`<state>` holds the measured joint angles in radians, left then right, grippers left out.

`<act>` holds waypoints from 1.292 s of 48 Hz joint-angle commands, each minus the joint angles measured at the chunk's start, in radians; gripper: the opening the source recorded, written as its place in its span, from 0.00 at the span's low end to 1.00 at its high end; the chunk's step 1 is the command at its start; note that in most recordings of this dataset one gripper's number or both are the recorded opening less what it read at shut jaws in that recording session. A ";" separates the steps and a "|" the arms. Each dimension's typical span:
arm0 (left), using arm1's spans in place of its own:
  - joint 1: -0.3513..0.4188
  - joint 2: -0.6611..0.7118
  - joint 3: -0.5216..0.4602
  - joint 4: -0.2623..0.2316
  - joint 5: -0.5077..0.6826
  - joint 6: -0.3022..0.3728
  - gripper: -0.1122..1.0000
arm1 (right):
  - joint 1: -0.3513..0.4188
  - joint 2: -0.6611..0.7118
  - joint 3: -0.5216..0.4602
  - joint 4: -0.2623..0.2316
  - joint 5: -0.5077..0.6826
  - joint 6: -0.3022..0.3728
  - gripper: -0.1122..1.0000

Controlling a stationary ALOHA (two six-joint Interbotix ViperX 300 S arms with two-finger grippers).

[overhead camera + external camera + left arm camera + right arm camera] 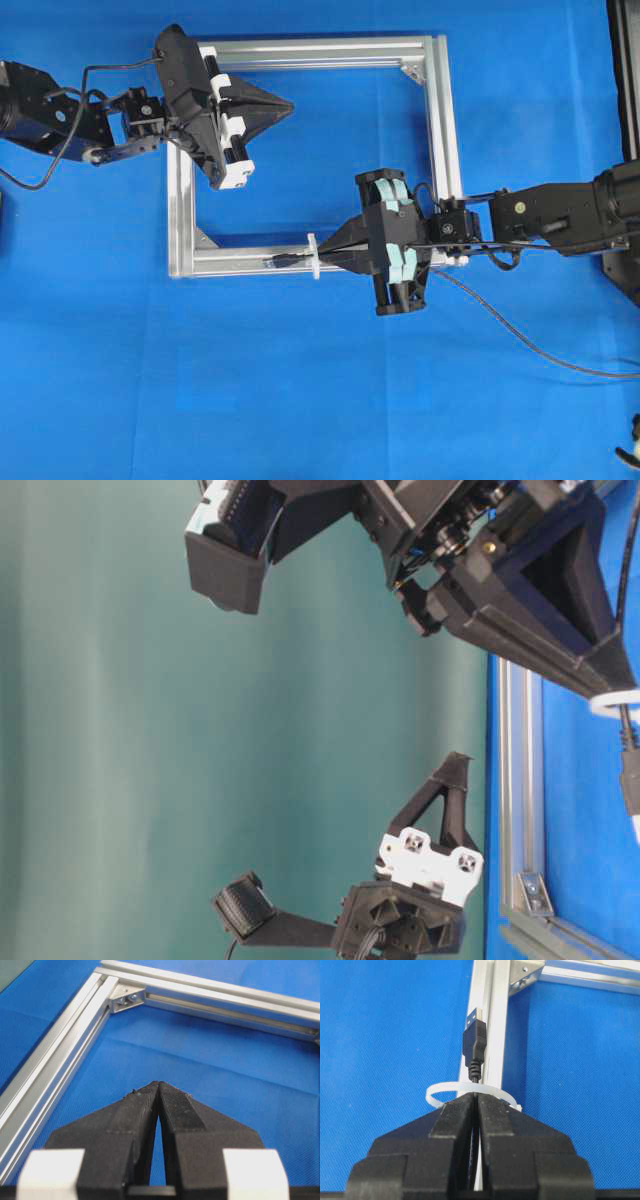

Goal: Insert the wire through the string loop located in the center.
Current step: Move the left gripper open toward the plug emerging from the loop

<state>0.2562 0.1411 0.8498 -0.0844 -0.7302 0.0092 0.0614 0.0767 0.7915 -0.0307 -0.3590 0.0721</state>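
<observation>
My right gripper (328, 256) (477, 1095) is shut on the wire (474, 1042), a thin black cable with a USB plug at its end. The plug (284, 262) sticks out past the string loop (314, 257) (465, 1089), a small white tie ring standing on the near bar of the aluminium frame (440, 130). The cable runs through the ring, and the fingertips touch or nearly touch it. My left gripper (290, 103) (158, 1083) is shut and empty, hovering inside the frame near its far left corner.
The wire's slack (520, 340) trails over the blue cloth toward the right edge. Silver corner brackets (127, 999) (525, 972) sit in the frame's corners. A black stand (625, 80) borders the right side.
</observation>
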 commanded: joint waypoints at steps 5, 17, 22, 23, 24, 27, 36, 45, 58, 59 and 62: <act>-0.031 -0.041 0.005 0.002 -0.005 -0.008 0.10 | -0.002 -0.012 -0.015 0.002 -0.011 -0.002 0.08; -0.147 -0.077 0.048 0.003 -0.005 -0.044 0.10 | -0.002 -0.012 -0.018 0.002 -0.009 -0.002 0.08; -0.215 -0.095 0.058 0.002 -0.005 -0.069 0.10 | -0.002 -0.012 -0.018 0.002 -0.009 -0.002 0.08; -0.227 -0.097 0.058 0.003 -0.003 -0.074 0.10 | -0.002 -0.012 -0.018 0.002 -0.009 -0.002 0.08; -0.238 -0.100 0.058 0.002 -0.003 -0.077 0.10 | -0.002 -0.012 -0.018 0.002 -0.009 -0.002 0.08; -0.272 -0.104 0.058 0.002 -0.003 -0.084 0.10 | -0.002 -0.012 -0.018 0.002 -0.011 -0.003 0.08; -0.357 -0.107 0.055 0.003 -0.003 -0.089 0.10 | 0.000 -0.012 -0.015 0.002 -0.011 -0.003 0.08; -0.376 -0.104 0.051 0.002 -0.005 -0.091 0.10 | -0.002 -0.012 -0.017 0.002 -0.011 -0.005 0.08; -0.376 -0.103 0.044 0.002 0.011 -0.077 0.10 | -0.002 -0.012 -0.017 0.002 -0.011 -0.005 0.08; -0.376 -0.103 0.044 0.002 0.014 -0.077 0.10 | -0.002 -0.012 -0.017 0.002 -0.009 -0.005 0.08; -0.376 -0.101 0.043 0.002 0.021 -0.077 0.10 | 0.000 -0.012 -0.017 0.002 -0.009 -0.005 0.08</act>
<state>-0.1181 0.0614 0.9097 -0.0844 -0.7118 -0.0690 0.0614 0.0767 0.7931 -0.0307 -0.3590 0.0690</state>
